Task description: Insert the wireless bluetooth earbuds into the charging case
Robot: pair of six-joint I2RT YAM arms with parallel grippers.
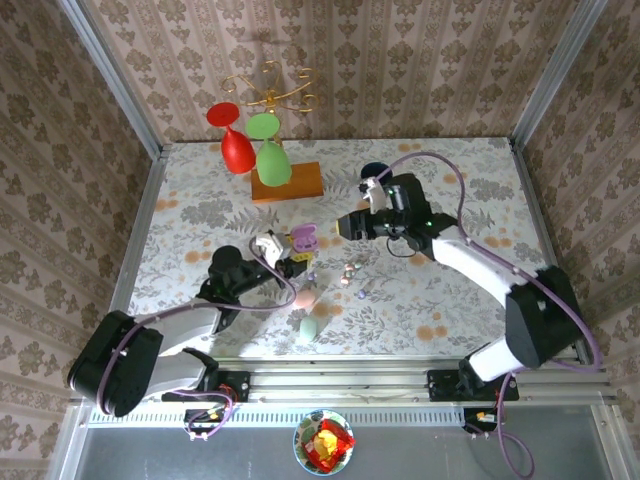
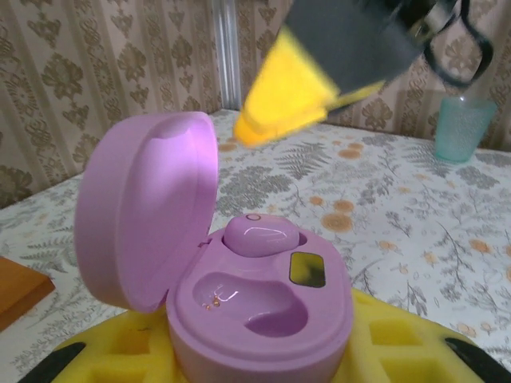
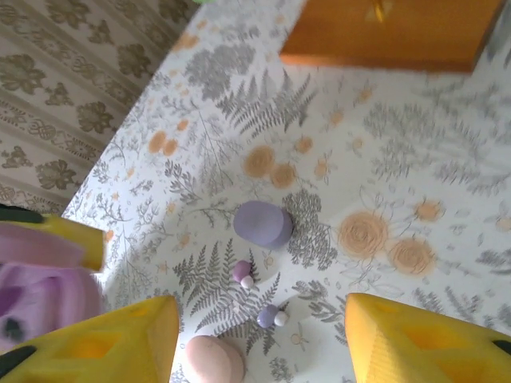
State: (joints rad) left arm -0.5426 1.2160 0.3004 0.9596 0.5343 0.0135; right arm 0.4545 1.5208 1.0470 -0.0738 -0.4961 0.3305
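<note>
Left end effector (image 1: 292,252) mostly cut off at the bottom of the left wrist view, clamped on the open purple charging case (image 2: 263,319). One earbud (image 2: 259,235) seated in the far slot, near slot empty. A blurred yellow finger (image 2: 287,96) crosses the upper frame. Right end effector (image 3: 261,331) spread wide, holding nothing. Two loose earbuds (image 3: 242,273) on the worktop (image 3: 447,159), lower centre, between a lavender case (image 3: 263,223) and a pink case (image 3: 214,359).

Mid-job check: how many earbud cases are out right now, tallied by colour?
Purple case, lid open: 1
Lavender case, closed: 1
Pink case, closed: 1
Green case, closed: 1
Total: 4
</note>
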